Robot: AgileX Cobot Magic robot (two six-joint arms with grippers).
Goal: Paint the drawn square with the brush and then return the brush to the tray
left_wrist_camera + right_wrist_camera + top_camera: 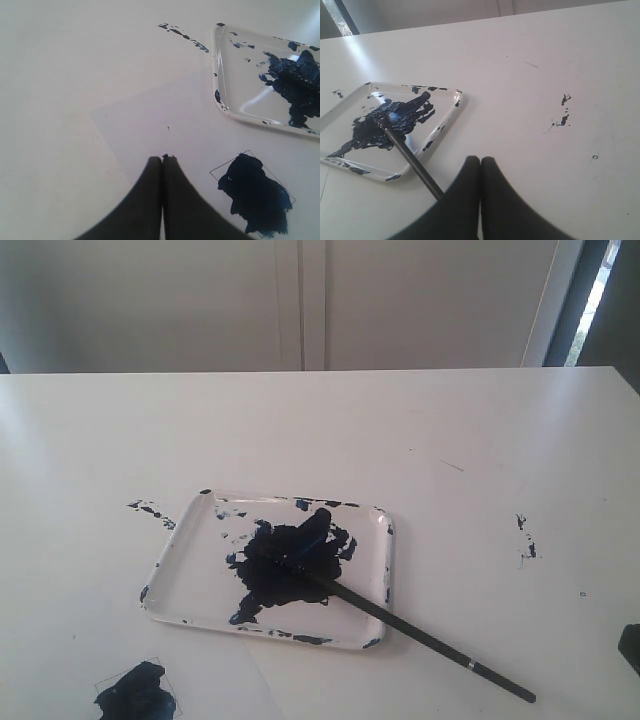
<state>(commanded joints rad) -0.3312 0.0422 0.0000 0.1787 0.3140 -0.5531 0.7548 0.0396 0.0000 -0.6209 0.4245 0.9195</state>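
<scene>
On the tray (pixel 185 570) the brush (pixel 420 633) lies tip in blue paint, handle out over the near-right rim. Near-left of it, the drawn square (pixel 137 695) is blotched blue. The left gripper (pixel 162 159) and right gripper (pixel 480 160) are both clenched, empty.

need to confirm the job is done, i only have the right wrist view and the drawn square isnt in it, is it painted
Observer: Yes. In the left wrist view the drawn square is blotched dark blue over most of its inside, with some white left along its edges.
Operator: where is it from the tray
Observer: In the exterior view it lies on the table just off the near left corner of the tray, apart from it.
Operator: left arm holding anything
Observer: No. The left fingers are closed together and empty, beside the square.
</scene>
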